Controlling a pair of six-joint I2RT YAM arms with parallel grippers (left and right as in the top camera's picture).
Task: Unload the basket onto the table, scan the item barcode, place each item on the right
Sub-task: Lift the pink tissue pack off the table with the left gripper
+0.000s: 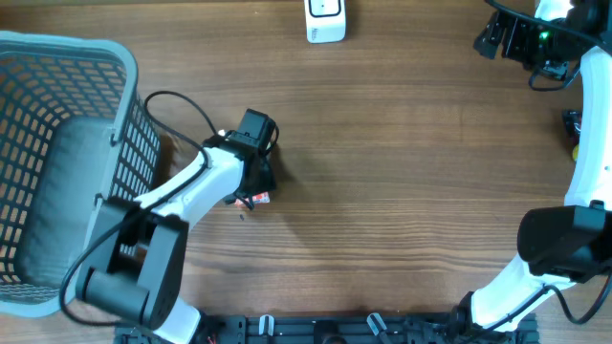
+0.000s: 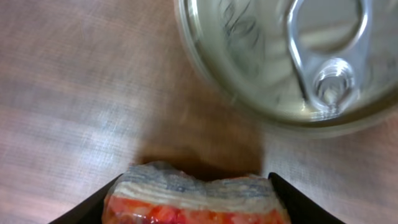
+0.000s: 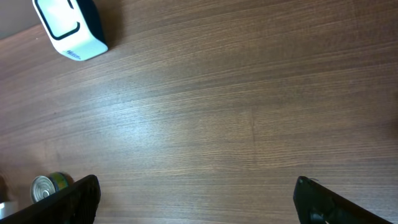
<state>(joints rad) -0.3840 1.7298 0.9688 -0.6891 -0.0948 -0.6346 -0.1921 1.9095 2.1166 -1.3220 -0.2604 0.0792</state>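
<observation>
The item is a soft packet point(image 2: 193, 199), red below with a pale blue-and-white top edge, lying on the wooden table. My left gripper point(image 2: 194, 180) stands over it, one black finger pressed against each side. From overhead only a red corner of the packet point(image 1: 260, 199) shows under the left gripper point(image 1: 253, 186). The white barcode scanner point(image 1: 325, 19) stands at the table's far edge and also appears in the right wrist view, scanner point(image 3: 68, 28). My right gripper point(image 3: 196, 186) is open over bare wood, and overhead it sits at the far right corner point(image 1: 497, 33).
A silver pull-tab can point(image 2: 292, 56) stands just beyond the packet; the right wrist view shows the can point(image 3: 46, 186) at lower left. A grey plastic basket point(image 1: 57, 143) fills the left side. A black cable point(image 1: 182, 100) loops near the left arm.
</observation>
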